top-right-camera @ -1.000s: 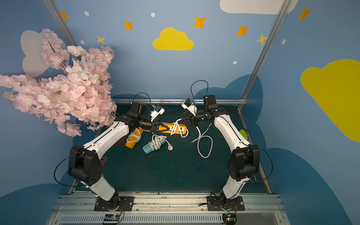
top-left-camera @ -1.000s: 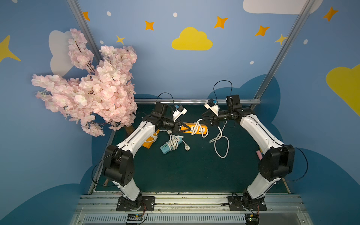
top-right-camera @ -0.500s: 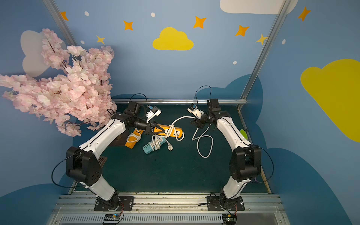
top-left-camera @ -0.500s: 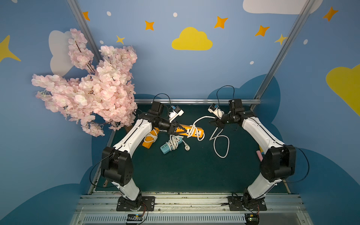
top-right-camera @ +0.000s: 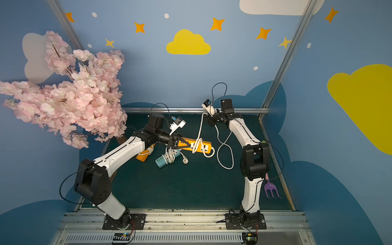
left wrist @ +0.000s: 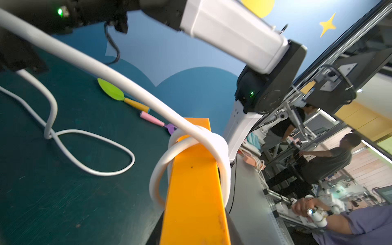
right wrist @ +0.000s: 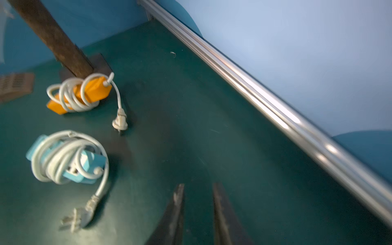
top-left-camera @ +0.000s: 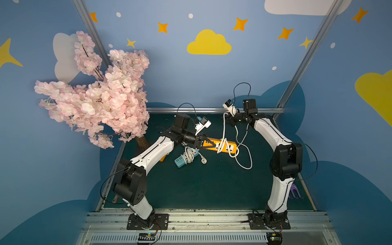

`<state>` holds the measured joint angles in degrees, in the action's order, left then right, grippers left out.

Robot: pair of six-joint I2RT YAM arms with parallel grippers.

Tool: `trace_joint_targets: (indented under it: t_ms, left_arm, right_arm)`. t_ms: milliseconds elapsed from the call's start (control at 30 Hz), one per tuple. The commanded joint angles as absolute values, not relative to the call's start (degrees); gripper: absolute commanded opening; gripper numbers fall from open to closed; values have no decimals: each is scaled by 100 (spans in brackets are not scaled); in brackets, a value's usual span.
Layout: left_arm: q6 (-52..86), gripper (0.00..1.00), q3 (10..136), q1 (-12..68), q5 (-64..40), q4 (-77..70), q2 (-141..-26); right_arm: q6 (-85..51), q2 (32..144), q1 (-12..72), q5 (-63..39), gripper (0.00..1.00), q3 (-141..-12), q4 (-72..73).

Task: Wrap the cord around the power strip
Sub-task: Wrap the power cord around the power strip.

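Currently the left gripper (top-left-camera: 209, 144) is clamped tight on one end of the orange power strip (top-left-camera: 230, 147). It holds the strip out over the middle of the far part of the green mat (top-left-camera: 212, 186). In the left wrist view the strip (left wrist: 195, 191) appears to be clear of the mat, with loose turns of cord sagging beneath it.

The white cord (top-left-camera: 223, 129) is wound a couple of times around the strip's middle. From there it rises steeply to the right gripper (top-left-camera: 228, 122), which is raised near the back rail. Past that gripper the cord drops again and ends in a slack loop lying on the mat, just to the right of the strip.

In the right wrist view the fingers (right wrist: 177, 203) stand a narrow gap apart, and only mat shows between their tips. I cannot tell whether they actually pinch the cord or merely carry it.

A blue power strip (top-left-camera: 182, 160) lies on the mat just beside the left gripper with its cord bundled around it. A second orange power strip (right wrist: 95, 89), also wrapped, lies by the trunk of the cherry blossom tree (top-left-camera: 101, 101). A purple toy fork (top-right-camera: 271, 189) lies at the mat's right edge.
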<state>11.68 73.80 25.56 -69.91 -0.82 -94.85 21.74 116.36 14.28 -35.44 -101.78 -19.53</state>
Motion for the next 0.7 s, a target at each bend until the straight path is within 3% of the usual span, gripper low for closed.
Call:
trace_joint_targets:
  t_ms: [0, 133, 300, 567, 667]
  left_arm:
    - [3640, 3, 7235, 2441, -7411, -3792, -9307]
    - [4387, 3, 7266, 2245, -6489, -4905, -9398]
    - [4084, 3, 7437, 2197, -5548, -4668, -9235]
    - [3411, 3, 7451, 2058, -4488, -4013, -8960]
    - [3103, 3, 7478, 1963, -4192, -3693, -8934]
  right_arm:
    - [1175, 11802, 1326, -4226, 42, -9759, -1137]
    - [633, 11587, 1323, -4224, 57, -8806, -353]
    - [318, 11299, 1327, -4104, 62, -7920, 333]
    - [215, 11336, 1456, -3623, 62, -7442, 522]
    - [329, 11169, 1628, -3322, 49, -7151, 398]
